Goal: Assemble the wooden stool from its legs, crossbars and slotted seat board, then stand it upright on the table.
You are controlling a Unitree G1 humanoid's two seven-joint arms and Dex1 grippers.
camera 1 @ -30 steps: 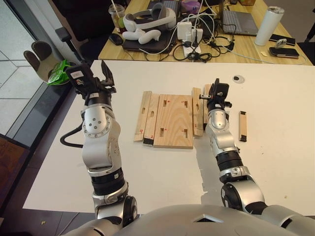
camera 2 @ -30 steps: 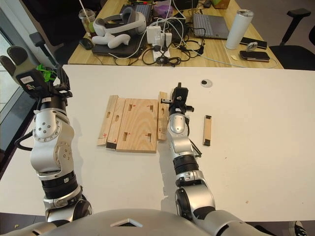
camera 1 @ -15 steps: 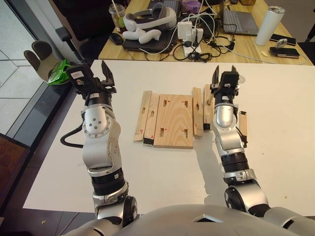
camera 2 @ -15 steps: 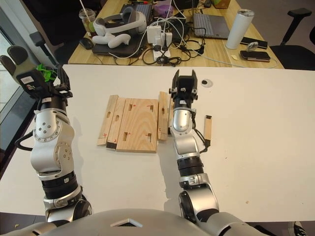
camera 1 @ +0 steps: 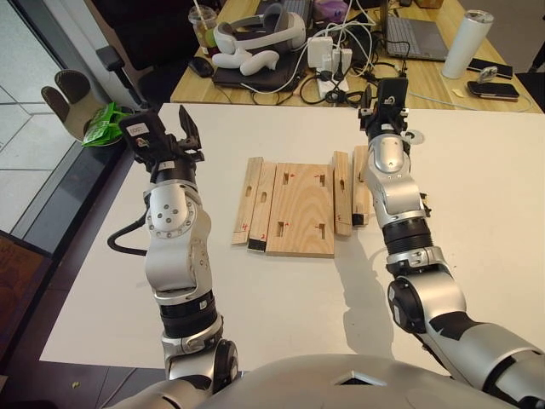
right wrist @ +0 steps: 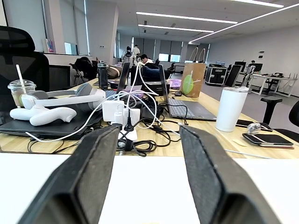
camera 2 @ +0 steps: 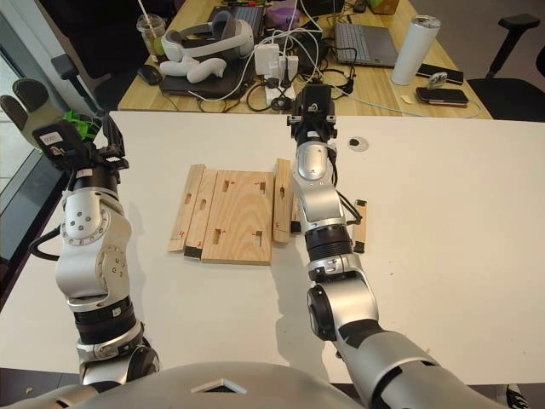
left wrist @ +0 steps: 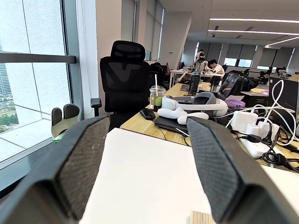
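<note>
The room is bright. Long ceiling lights [right wrist: 187,17] shine overhead, and daylight pours through the washed-out window [left wrist: 28,70]. Soft grey shadows lie on the white table [camera 1: 281,298] toward its near edge. In the wrist views the dark fingers [left wrist: 88,158] look blurry, maybe out of focus.

The seat board [camera 1: 300,210] lies flat on the table [camera 1: 281,298], pale wood with four small slots. Two left strips [camera 1: 255,203], both slotted, touch its left edge. Two right strips [camera 1: 342,203] lie along its right edge. A short bar [camera 2: 360,219] with dark ends lies apart, farther right.
</note>
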